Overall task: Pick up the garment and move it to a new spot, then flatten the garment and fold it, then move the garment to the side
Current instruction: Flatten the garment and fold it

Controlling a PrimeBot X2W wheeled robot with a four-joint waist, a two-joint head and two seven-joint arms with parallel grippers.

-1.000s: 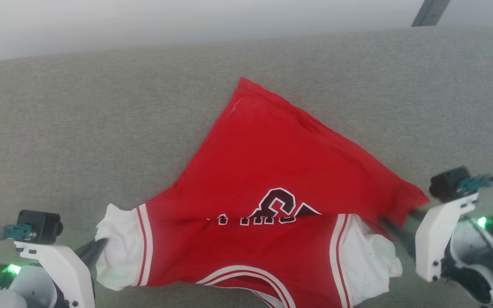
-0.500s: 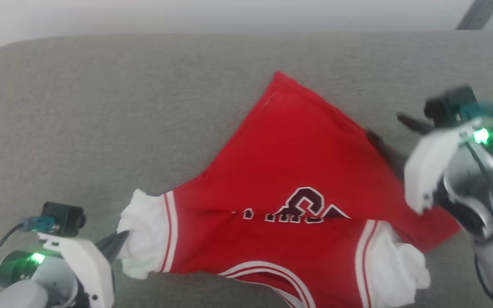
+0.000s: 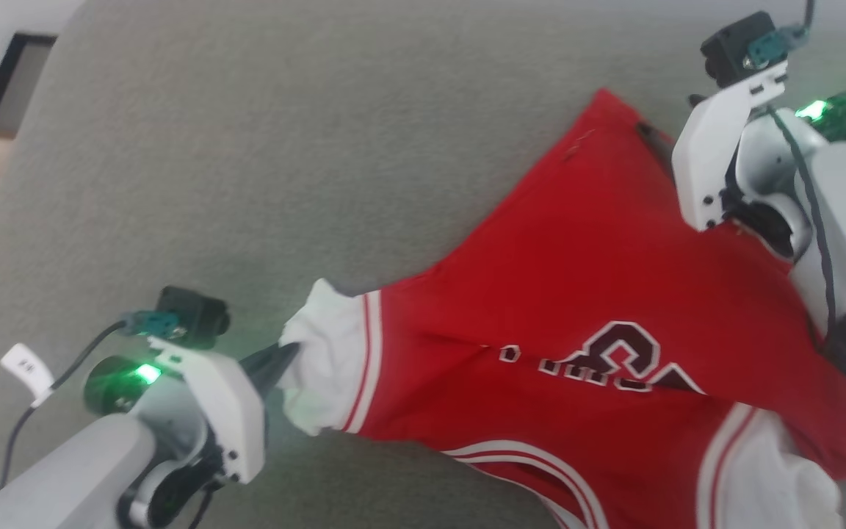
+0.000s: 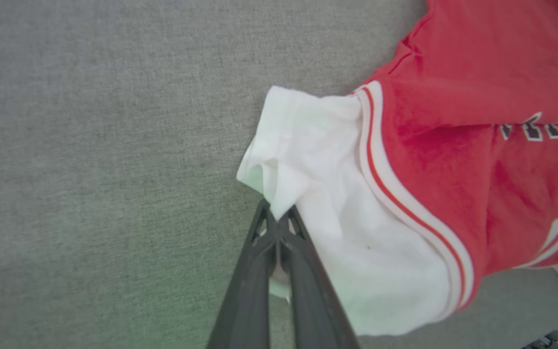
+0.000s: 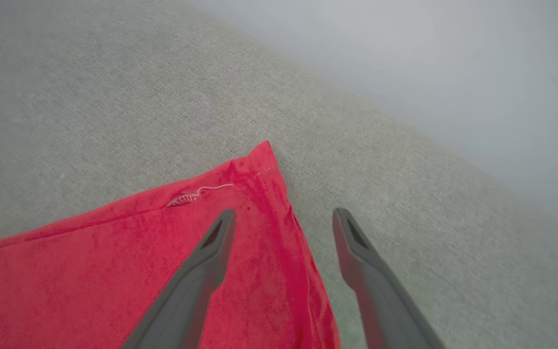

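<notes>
Shirt (image 3: 584, 294) runs off the head view's bottom edge, its right sleeve (image 3: 768, 477) clipped at the corner. A fold swallows part of the lettering (image 3: 614, 360), so no reading it. Right end effector (image 5: 284, 215): from the head, its fingers mostly hide behind the white mount (image 3: 709, 162). Left end effector (image 4: 277, 218) covers a strip of left sleeve (image 4: 332, 194). Beyond the cushion's (image 3: 247, 147) far left corner, a dark frame (image 3: 15, 73), cut off.

Likely home: grey upholstered cushion (image 3: 247, 147)

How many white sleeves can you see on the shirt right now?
2. One sleeve is pinched by the left gripper; the other sleeve lies loose at the head view's lower right.
</notes>
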